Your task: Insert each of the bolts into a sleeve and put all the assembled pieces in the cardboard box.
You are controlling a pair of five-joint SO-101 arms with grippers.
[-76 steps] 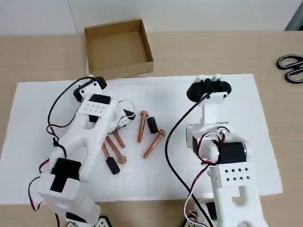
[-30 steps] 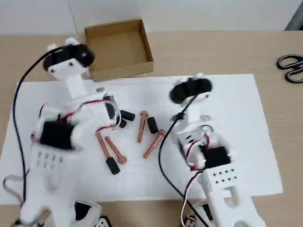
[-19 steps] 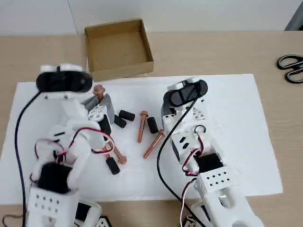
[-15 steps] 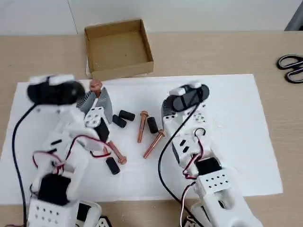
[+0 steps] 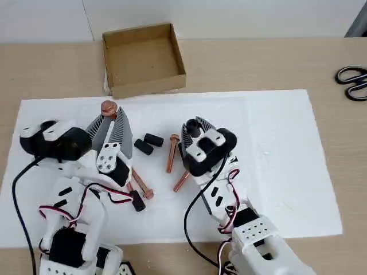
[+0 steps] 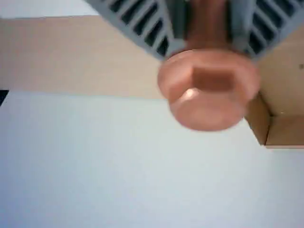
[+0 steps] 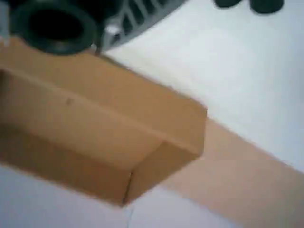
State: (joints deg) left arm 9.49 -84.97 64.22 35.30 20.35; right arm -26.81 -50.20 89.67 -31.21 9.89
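The left gripper (image 5: 110,117) has its grey fingers (image 6: 135,21) clenched on a copper bolt (image 6: 209,90). The bolt's head juts past the fingertips and points toward the cardboard box (image 5: 143,57). The right gripper (image 5: 194,127) grasps a black sleeve (image 7: 54,23) (seen end-on in the right wrist view, its bore open), with a ribbed grey finger pressed against its side. Both held pieces sit over the white paper sheet (image 5: 275,143) — the bolt near the sheet's far edge just short of the box, the sleeve nearer the middle.

Between the two grippers a pair of loose sleeves (image 5: 143,147) lies side by side, almost touching. Just beside them is a loose bolt (image 5: 172,153) with its head toward the box. A second loose bolt (image 5: 182,182) pokes out from under the right arm. A third loose bolt (image 5: 141,184) lies against the left arm, with a lone sleeve (image 5: 136,201) near its head.

The box stands on the tabletop (image 5: 258,63) — its near wall meets the sheet's far edge. Scissors (image 5: 352,80) lie well apart at the far right.
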